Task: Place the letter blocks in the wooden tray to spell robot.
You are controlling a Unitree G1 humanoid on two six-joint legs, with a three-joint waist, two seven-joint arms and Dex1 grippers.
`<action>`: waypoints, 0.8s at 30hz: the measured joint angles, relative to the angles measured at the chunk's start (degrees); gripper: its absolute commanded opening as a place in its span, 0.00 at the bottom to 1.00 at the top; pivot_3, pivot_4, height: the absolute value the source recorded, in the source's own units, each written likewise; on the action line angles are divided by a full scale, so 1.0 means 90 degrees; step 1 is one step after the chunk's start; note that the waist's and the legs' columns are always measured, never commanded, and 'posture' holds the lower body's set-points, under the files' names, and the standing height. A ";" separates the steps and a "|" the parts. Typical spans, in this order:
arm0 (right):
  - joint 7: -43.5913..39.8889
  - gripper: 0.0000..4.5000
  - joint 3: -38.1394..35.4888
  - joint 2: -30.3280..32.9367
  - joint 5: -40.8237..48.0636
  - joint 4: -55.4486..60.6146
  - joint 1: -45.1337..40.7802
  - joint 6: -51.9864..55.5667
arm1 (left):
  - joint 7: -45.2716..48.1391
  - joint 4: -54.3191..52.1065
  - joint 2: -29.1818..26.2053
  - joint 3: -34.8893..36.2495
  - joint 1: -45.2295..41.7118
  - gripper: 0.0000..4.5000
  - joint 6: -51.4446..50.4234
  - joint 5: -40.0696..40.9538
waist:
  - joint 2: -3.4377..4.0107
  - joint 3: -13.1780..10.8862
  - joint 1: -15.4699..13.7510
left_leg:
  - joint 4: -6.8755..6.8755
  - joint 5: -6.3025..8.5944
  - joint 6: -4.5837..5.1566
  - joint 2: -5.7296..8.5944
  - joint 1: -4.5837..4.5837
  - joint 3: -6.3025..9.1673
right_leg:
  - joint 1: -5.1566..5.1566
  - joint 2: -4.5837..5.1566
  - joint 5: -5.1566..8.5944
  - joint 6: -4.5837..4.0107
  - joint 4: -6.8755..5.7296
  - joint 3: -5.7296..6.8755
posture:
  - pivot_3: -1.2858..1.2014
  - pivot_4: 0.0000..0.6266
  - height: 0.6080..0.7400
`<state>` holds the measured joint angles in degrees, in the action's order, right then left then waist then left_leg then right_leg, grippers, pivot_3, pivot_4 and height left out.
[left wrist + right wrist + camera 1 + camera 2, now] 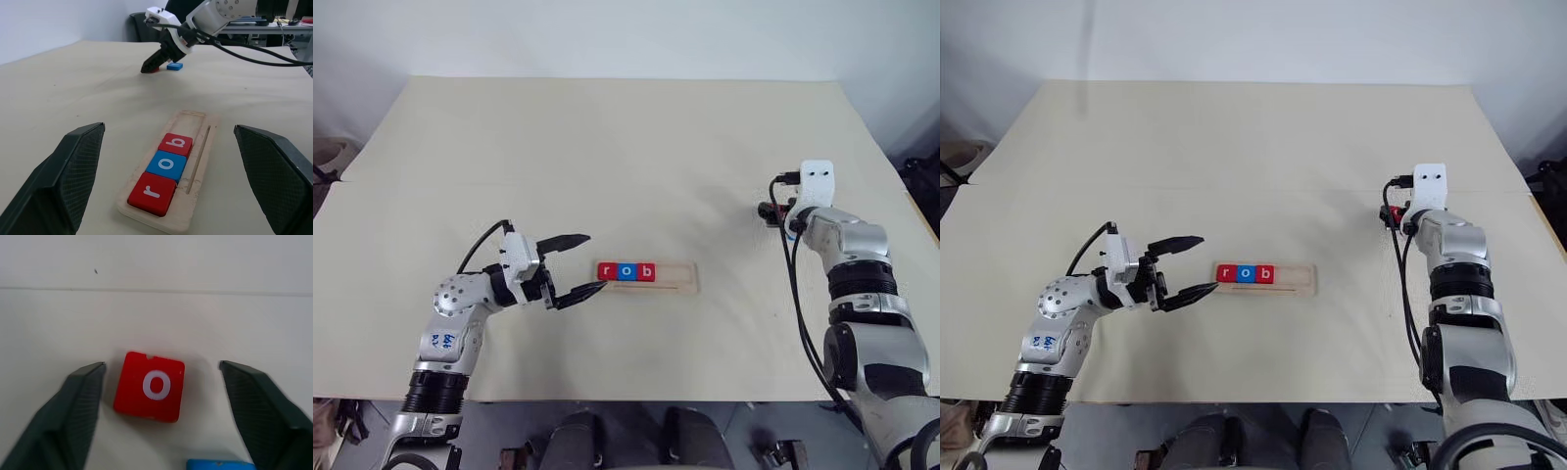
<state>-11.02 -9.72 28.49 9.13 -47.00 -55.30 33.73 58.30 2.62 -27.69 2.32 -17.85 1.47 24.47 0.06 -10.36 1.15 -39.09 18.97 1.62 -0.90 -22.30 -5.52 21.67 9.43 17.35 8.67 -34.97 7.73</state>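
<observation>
The wooden tray (677,278) lies at the middle of the table. A red r (607,271), a blue o (626,272) and a red b (647,272) sit side by side at its left end; its right part is bare. My left gripper (597,261) hovers open just left of the tray, pointing at it. At the right of the table my right gripper (161,364) is open and low, one finger on either side of a red o block (150,386), touching neither edge. A blue block (220,464) lies just beside it, its letter hidden.
The pale table (607,157) is wide, with its front edge close to me and bare surface between tray and right gripper. A black cable (793,294) hangs along the right arm. Beyond the table's right side stand a dark chair (142,27) and a desk.
</observation>
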 measured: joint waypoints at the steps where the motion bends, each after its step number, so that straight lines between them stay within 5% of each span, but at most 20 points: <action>1: 0.0005 0.55 0.0001 -0.0040 0.0001 -0.0038 -0.0041 -0.0002 | -0.0008 -0.0008 0.0000 -0.0001 0.0007 1.00 0.0000 0.0000 | 0.0000 0.0000 0.0020 | 0.0000 0.0000 0.0000 -0.0001 0.0000 0.0002 | 0.0000 0.0000 0.0000 0.0000 -0.0001 0.0001 | 0.52 0.24 1.00; 4: 0.0015 0.32 -0.0011 -0.0060 0.0002 -0.0042 -0.0053 0.0011 | -0.0022 -0.0018 -0.0009 -0.0001 0.0025 1.00 0.0000 0.0000 | 0.0000 0.0000 0.0037 | 0.0000 0.0000 0.0000 -0.0001 0.0000 0.0003 | 0.0000 0.0000 0.0000 0.0000 -0.0003 0.0001 | 0.52 0.24 1.00; 10: 0.0059 0.33 -0.0145 -0.0078 0.0160 0.0788 0.0197 0.0703 | -0.0005 -0.0011 -0.0024 -0.0003 0.0015 1.00 -0.0005 0.0001 | 0.0002 -0.0001 0.0045 | 0.0000 0.0000 0.0000 -0.0006 -0.0001 0.0003 | 0.0001 0.0000 0.0000 0.0000 -0.0001 0.0001 | 0.52 0.24 1.00; 17: 0.0294 0.33 -0.0533 -0.0263 0.0672 0.4267 0.1444 0.2777 | 0.0237 0.0094 -0.0022 -0.0064 -0.0237 1.00 -0.0045 0.0004 | 0.0004 -0.0002 0.0024 | 0.0001 0.0000 0.0000 -0.0010 -0.0006 0.0006 | 0.0004 0.0001 0.0000 0.0000 0.0000 0.0000 | 0.52 0.24 1.00; 24: 0.0914 0.33 -0.1008 -0.1494 0.0995 0.7537 0.3365 0.4532 | 0.0468 0.0325 -0.0025 -0.0116 -0.0311 1.00 -0.0129 0.0004 | 0.0005 -0.0002 0.0021 | 0.0006 0.0000 -0.0001 0.0001 -0.0008 -0.0002 | 0.0014 -0.0001 0.0000 0.0000 -0.0002 -0.0007 | 0.52 0.24 1.00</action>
<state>-2.80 -18.78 15.04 18.09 20.83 -25.02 74.52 62.51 5.55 -27.92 1.27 -20.65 0.32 24.51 0.10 -10.38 1.34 -39.04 18.98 1.61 -0.89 -22.37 -5.53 21.80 9.43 17.36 8.66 -34.99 7.66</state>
